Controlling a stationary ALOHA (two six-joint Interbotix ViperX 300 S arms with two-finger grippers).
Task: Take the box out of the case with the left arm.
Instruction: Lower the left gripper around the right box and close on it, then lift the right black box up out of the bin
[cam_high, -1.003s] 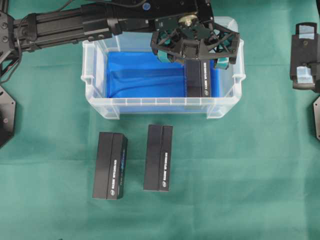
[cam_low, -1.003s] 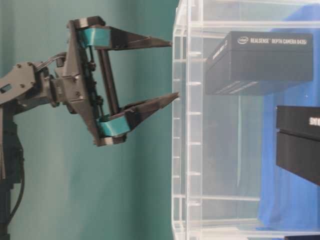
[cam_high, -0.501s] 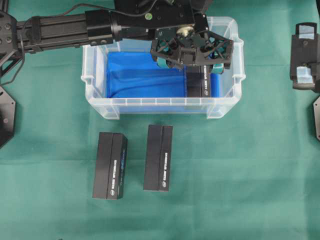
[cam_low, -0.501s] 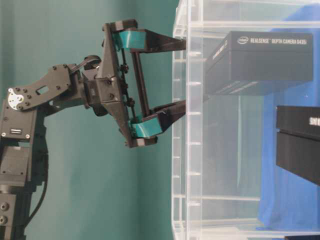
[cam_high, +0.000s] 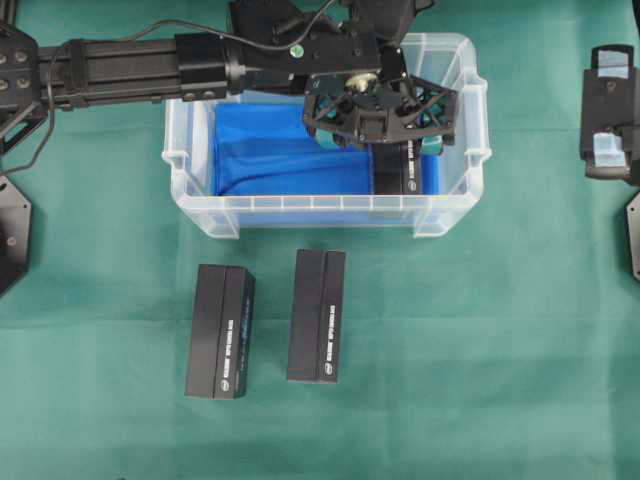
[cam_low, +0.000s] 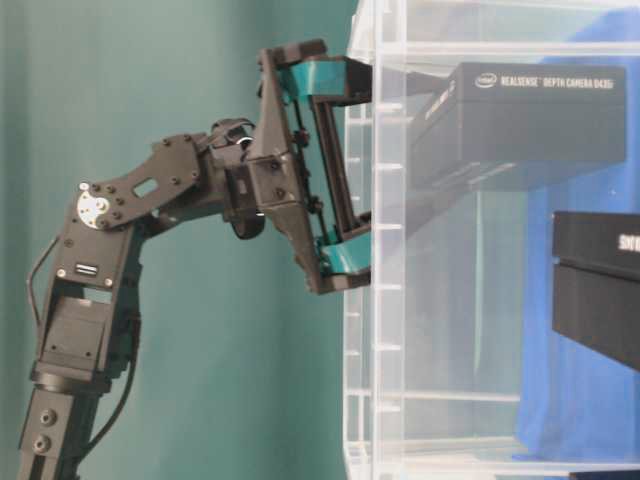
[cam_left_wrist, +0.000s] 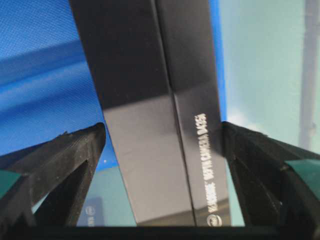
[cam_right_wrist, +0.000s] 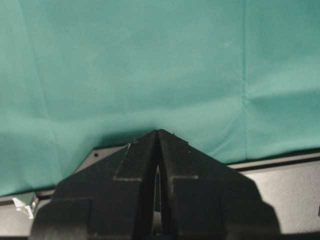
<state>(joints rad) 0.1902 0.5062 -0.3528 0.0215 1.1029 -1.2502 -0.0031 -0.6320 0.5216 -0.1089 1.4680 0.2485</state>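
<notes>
The clear case (cam_high: 300, 203) with its blue lining stands at the back of the green cloth. One black box (cam_high: 395, 172) lies inside it at the right end. My left gripper (cam_high: 383, 140) hangs over that box, tips down inside the case rim and open. In the left wrist view the box (cam_left_wrist: 150, 100) sits between the two black fingers (cam_left_wrist: 65, 165); a gap shows on the left side, and the right finger is at the box's edge. From table level the gripper (cam_low: 395, 150) reaches past the case wall (cam_low: 375, 350) toward the box (cam_low: 530, 125).
Two more black boxes (cam_high: 220, 332) (cam_high: 317, 316) lie side by side on the cloth in front of the case. My right gripper (cam_high: 608, 145) rests at the far right edge, shut over bare cloth (cam_right_wrist: 150, 65).
My left gripper has moved down from above the rim into the case, so its open fingers now straddle the box. The box and the right arm have not moved.
</notes>
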